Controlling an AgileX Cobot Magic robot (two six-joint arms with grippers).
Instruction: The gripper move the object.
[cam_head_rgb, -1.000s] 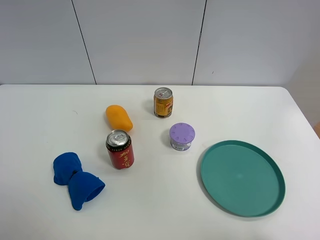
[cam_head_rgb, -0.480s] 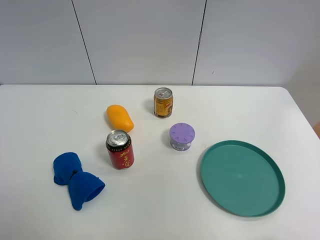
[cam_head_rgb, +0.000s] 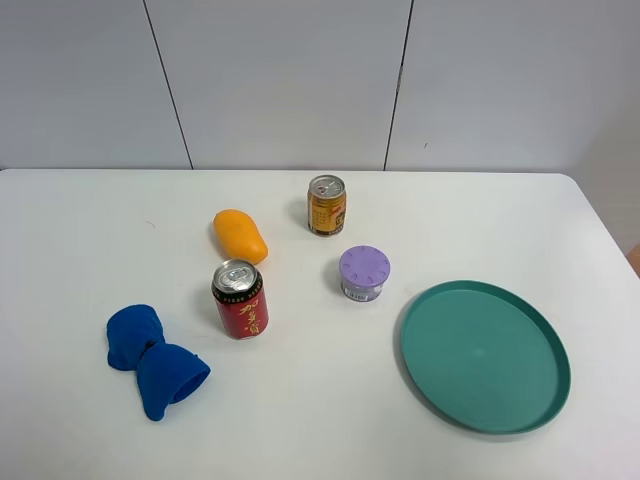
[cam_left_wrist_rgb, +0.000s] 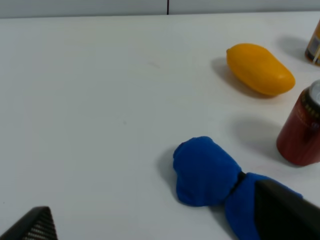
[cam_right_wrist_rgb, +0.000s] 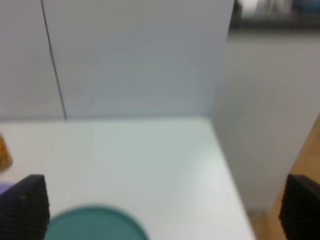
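Note:
The orange mango-like object (cam_head_rgb: 240, 236) lies on the white table (cam_head_rgb: 90, 240), left of the gold can and behind the red can. It also shows in the left wrist view (cam_left_wrist_rgb: 260, 69). No arm or gripper shows in the exterior high view. In the left wrist view my left gripper (cam_left_wrist_rgb: 157, 222) is open and empty, well above the near-left table, with its fingertips (cam_left_wrist_rgb: 35, 225) apart and the mango well ahead of it. In the right wrist view my right gripper (cam_right_wrist_rgb: 161, 207) is open and empty, with its fingertips (cam_right_wrist_rgb: 22, 205) wide apart above the table's right end.
A red can (cam_head_rgb: 240, 298) stands just in front of the mango. A gold can (cam_head_rgb: 326, 205), a purple-lidded jar (cam_head_rgb: 363, 272), a teal plate (cam_head_rgb: 485, 355) at the right and a crumpled blue cloth (cam_head_rgb: 150, 360) at the front left are also on the table.

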